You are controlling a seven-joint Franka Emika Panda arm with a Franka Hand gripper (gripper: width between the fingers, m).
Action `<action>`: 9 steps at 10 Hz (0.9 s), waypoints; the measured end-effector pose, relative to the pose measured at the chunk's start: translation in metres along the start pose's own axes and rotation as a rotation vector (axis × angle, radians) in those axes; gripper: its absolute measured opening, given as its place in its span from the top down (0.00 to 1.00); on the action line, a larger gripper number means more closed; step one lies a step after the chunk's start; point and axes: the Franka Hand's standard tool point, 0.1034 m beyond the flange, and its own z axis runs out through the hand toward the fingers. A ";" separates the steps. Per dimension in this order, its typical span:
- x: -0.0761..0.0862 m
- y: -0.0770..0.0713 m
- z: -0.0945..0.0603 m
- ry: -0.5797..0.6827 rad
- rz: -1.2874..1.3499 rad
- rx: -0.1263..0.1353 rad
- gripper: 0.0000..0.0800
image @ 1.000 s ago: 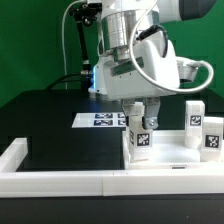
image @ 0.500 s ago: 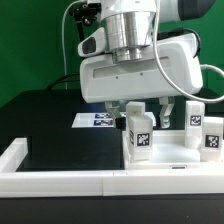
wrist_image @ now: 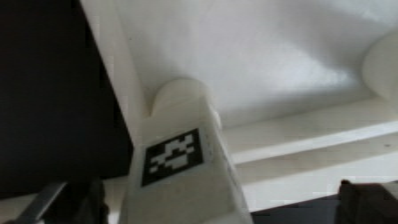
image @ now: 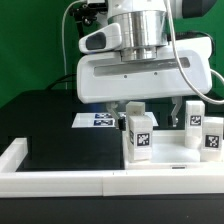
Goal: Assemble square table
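Gripper (image: 155,112) spread wide, holding nothing, hovering right above the front leg (image: 139,136) standing upright on the tabletop (image: 170,160). Two more legs (image: 203,132) upright at the exterior view's right, one near the front border wall (image: 60,181), the other farther back. Plenty of free black table (image: 50,125) off to the left.

No words, brands or numbers are showing legibly. Only black-white marker tags are appearing, on the leg blocks (image: 139,139) and the marker board (image: 100,119).
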 end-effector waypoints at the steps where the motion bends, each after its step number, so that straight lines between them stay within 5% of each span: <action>1: 0.001 0.001 0.000 0.003 -0.067 -0.008 0.19; 4: 0.004 0.009 0.000 0.023 -0.228 -0.024 0.19; 6: 0.004 0.008 0.000 0.023 -0.228 -0.024 0.47; 7: 0.004 0.008 0.000 0.023 -0.228 -0.024 0.47; 8: 0.004 0.008 0.000 0.023 -0.228 -0.024 0.64; 9: 0.004 0.008 0.000 0.024 -0.204 -0.023 0.64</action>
